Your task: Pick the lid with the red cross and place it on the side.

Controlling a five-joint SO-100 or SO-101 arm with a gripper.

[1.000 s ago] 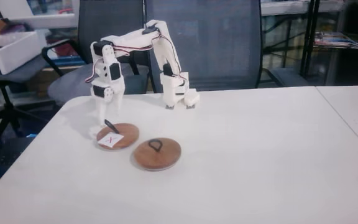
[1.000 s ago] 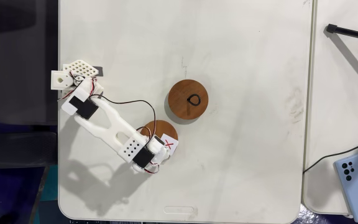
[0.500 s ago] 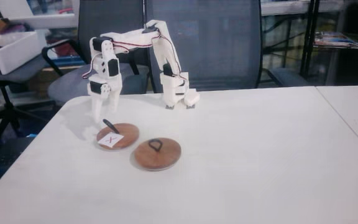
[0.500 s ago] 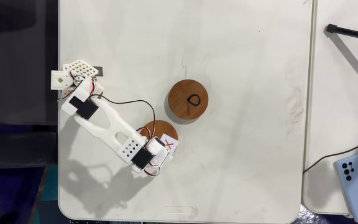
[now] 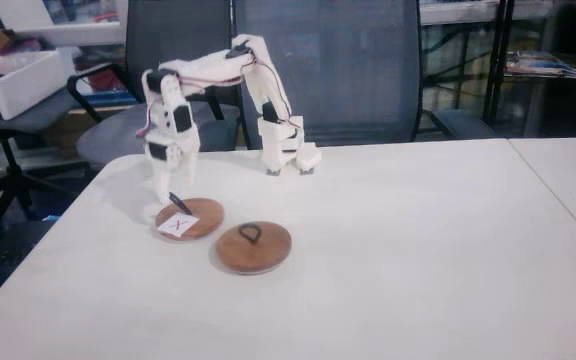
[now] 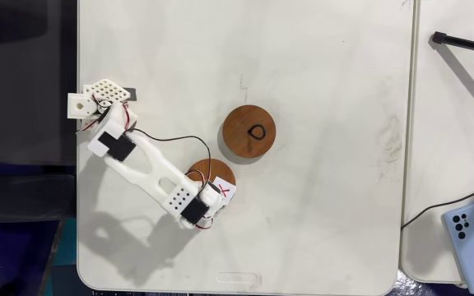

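Observation:
The lid with the red cross [image 5: 192, 220] is a small brown disc on the white table, its white label [image 5: 177, 227] at the front and a black loop handle [image 5: 177, 200] standing up at its back left. From above, the lid with the red cross [image 6: 220, 174] is half covered by the wrist [image 6: 192, 207]. My gripper [image 5: 165, 190] points down just left of the handle, close above the lid's rim. Its fingers merge into one white shape, so their gap is unclear. A larger unlabelled brown lid [image 5: 254, 247] lies to the right, also seen from above as the larger lid [image 6: 250, 133].
The arm's base [image 5: 286, 155] stands at the table's back edge, in front of office chairs [image 5: 328, 70]. A blue phone [image 6: 467, 233] and a black cable [image 6: 463, 43] lie on the neighbouring table at the right. Bare tabletop [image 5: 418, 250] spreads right of the lids.
The gripper rose and swung slightly left half a second ago, then came back down beside the handle. Both lids stay where they were.

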